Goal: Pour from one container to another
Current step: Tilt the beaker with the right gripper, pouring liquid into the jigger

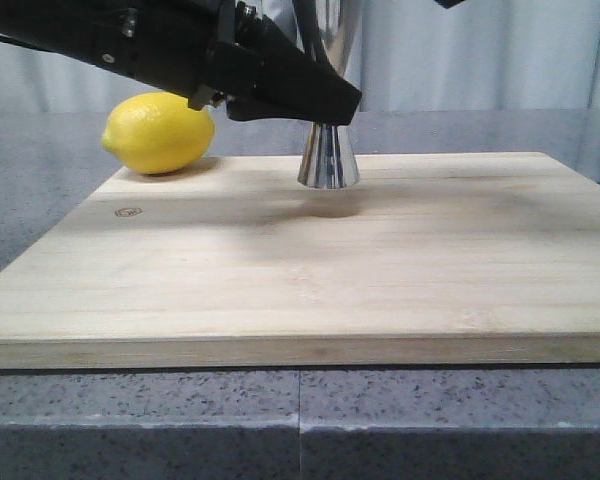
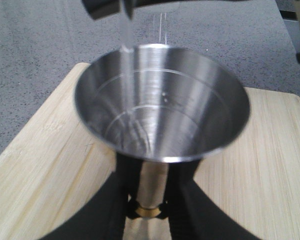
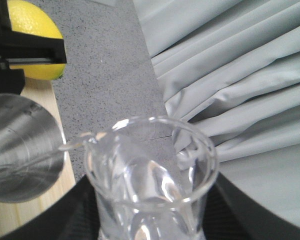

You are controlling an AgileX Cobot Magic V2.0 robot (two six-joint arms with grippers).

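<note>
The steel jigger is held upright a little above the wooden board, and my left gripper is shut on its narrow waist. In the left wrist view the black fingers clamp the gold band under the jigger's wide upper cone. A thin stream of water falls into that cone from above. My right gripper is shut on the clear glass beaker, which is tilted with its pouring lip over the jigger's rim. In the front view the beaker is hidden.
A yellow lemon lies at the board's far left corner, close behind my left arm. The board sits on a grey speckled counter. Pale grey curtains hang behind the table.
</note>
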